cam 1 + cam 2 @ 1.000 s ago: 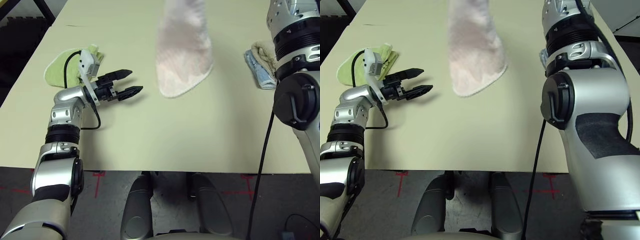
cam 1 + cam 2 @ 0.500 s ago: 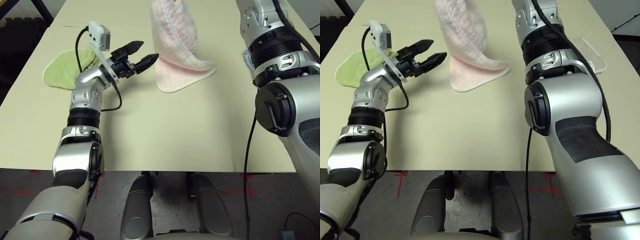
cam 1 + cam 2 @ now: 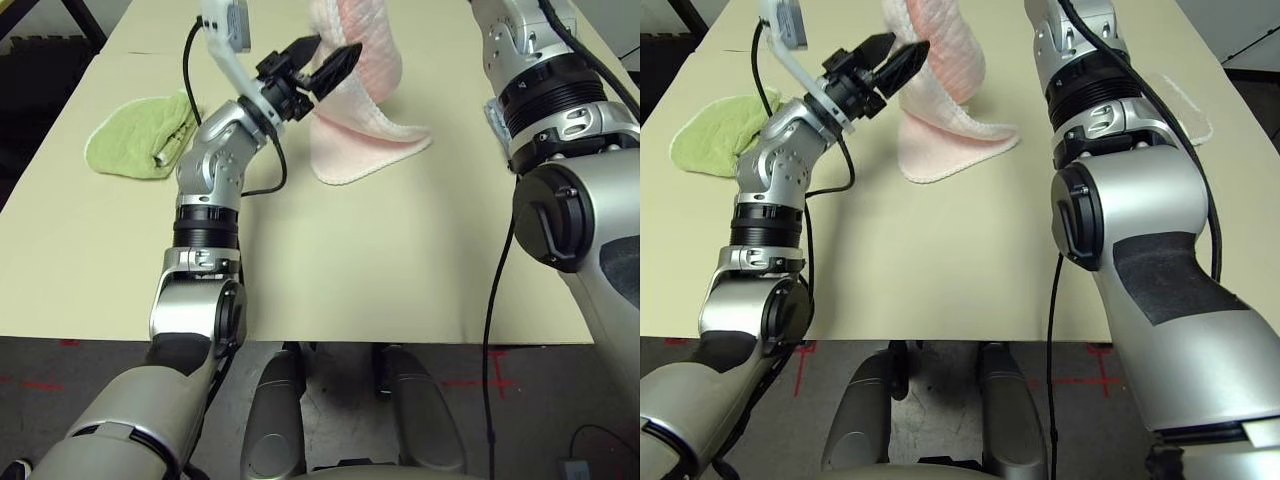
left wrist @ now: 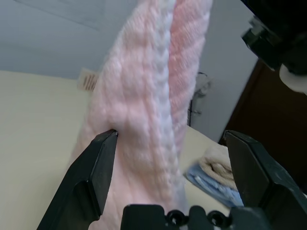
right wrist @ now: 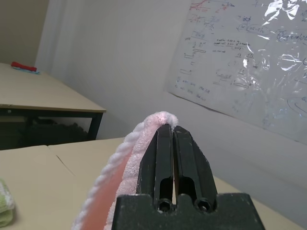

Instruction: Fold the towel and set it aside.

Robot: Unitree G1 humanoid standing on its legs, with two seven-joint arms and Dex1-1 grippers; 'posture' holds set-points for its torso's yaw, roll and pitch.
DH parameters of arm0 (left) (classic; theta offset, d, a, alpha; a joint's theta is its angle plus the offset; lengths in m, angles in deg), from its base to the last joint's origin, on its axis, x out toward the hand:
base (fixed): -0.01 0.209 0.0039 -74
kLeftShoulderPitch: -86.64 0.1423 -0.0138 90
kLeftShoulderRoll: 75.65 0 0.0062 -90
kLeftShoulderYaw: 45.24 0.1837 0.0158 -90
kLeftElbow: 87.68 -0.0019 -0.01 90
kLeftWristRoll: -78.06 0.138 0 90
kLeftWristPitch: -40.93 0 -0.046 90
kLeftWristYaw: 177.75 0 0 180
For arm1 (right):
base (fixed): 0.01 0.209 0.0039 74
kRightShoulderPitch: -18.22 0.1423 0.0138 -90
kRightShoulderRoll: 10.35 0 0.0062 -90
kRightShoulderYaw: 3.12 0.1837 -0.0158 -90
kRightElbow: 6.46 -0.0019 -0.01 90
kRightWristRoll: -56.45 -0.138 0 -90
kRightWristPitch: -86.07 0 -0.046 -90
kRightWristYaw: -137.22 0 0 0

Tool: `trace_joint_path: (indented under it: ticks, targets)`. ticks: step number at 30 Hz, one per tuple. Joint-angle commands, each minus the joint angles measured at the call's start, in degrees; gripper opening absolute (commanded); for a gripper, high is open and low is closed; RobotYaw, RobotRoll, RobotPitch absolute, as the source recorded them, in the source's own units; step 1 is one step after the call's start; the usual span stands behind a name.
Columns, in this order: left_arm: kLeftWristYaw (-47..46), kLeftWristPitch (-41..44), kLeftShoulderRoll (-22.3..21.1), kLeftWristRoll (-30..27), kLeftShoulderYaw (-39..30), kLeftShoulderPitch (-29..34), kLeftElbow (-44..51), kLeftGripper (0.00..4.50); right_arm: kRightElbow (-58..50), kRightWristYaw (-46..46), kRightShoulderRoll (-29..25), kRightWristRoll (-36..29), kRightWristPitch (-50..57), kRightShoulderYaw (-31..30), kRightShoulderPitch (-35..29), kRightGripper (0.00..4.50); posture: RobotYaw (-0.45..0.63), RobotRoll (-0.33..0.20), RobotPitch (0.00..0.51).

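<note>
Left eye view, left gripper (image 3: 328, 62) risen, jaws now spread just short of hanging towel (image 3: 365, 110), right gripper (image 5: 173, 143) pinching its edge

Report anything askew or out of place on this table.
Nothing is spilled or damaged. The towel hangs twisted from the right tool, its lower end crumpled on the table, beyond the open left tool's fingers.

The beige counter (image 3: 330, 270) is carrying a lime-green cloth (image 3: 135, 145) at the robot's left, the pink towel's (image 3: 360, 150) lower end near its middle, and folded beige and light-blue towels (image 4: 218, 175) at the right.
</note>
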Motion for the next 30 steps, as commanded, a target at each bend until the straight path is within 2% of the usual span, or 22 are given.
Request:
trace_joint_path:
  ticks: [1, 4, 10, 16, 26, 30]
  targets:
    - [-5.46, -0.81, 0.73, 4.14, 2.25, -1.55, -3.26, 4.50, -0.68, -0.10, 0.04, -0.66, 0.32, 0.45, 0.81, 0.04, 0.02, 0.000, 0.257]
    - [-8.23, 0.02, 1.96, 5.32, 3.31, -2.88, -4.95, 4.50, -0.82, -0.54, -0.27, -0.50, 0.35, 0.51, 0.84, 0.04, 0.02, 0.000, 0.256]
    - [-18.57, -0.94, 2.18, 11.91, 4.84, -5.23, -12.32, 4.50, -1.32, -0.91, -0.81, -0.85, 0.64, 0.99, 0.95, 0.04, 0.00, 0.000, 0.255]
    - [-19.96, -4.03, 0.00, 15.78, 5.78, -5.23, -17.96, 4.50, -1.07, -1.49, -3.21, -0.63, 0.35, 1.50, 1.38, 0.04, -0.01, 0.000, 0.256]
    - [-7.93, -4.01, -8.72, 16.13, 6.70, -2.16, -17.13, 4.50, 0.60, -0.58, -11.08, 0.20, -0.72, 1.48, 1.46, 0.04, -0.01, 0.000, 0.258]
    - [1.92, -1.97, -12.42, 15.29, 8.27, -0.04, -14.41, 4.50, 0.78, 1.03, -13.41, -0.40, -0.92, 1.98, 1.16, 0.04, 0.00, 0.000, 0.256]
